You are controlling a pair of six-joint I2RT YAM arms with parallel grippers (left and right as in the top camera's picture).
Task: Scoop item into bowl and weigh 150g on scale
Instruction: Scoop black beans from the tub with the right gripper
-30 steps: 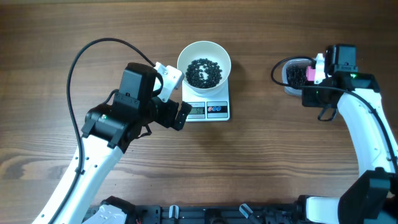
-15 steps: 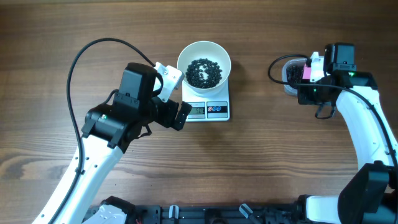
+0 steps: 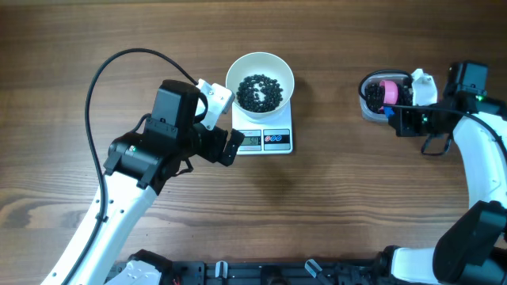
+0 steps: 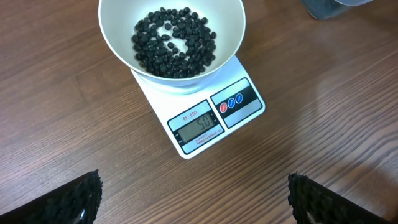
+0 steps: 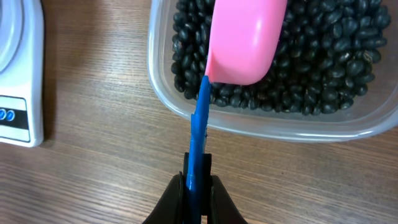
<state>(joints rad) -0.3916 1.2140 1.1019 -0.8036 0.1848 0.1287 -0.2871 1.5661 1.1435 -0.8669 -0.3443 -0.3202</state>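
Right wrist: beans (image 5: 323, 68) ahead of jaws

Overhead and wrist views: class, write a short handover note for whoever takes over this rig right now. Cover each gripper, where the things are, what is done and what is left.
Left gripper: open, empty, hanging in front of the scale.
Right gripper: shut on the blue handle of the pink scoop, whose head is over the beans in the clear tub.
Bowl: on the scale, with a shallow layer of beans.
Done: some beans weighed; the display seems to read about 50.
Left: keep scooping until it shows 150.
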